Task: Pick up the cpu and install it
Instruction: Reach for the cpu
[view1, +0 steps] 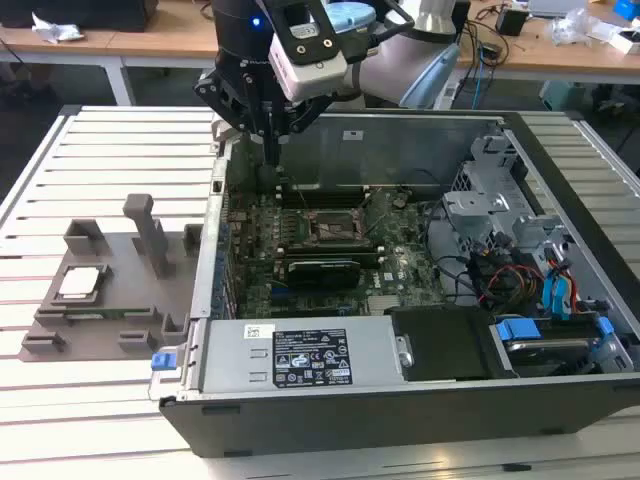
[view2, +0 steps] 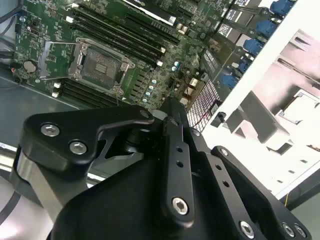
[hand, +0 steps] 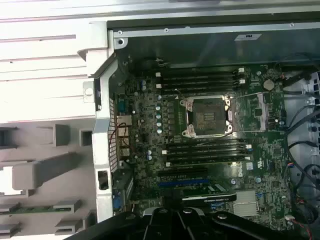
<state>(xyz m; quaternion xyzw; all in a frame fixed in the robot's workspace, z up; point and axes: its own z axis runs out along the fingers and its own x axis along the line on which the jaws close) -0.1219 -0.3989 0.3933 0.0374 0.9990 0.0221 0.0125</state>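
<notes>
My pincer (view1: 270, 158) hung closed and empty over a corner of the case (view1: 400, 410), cpu (view1: 82, 283) sat on the tray (view1: 115, 255) outside the case at the exterior view's left; likely risks were clipping the case wall or bending socket (hand: 207, 117) pins.

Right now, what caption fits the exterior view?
The claw over the open case; cpu on the gray tray outside.

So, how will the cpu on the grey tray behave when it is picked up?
The cpu looks flat, thin and rigid, so probably stiff and light. Its smooth metal top may be slippery. Lying flat in the grey tray, it should not roll.
</notes>
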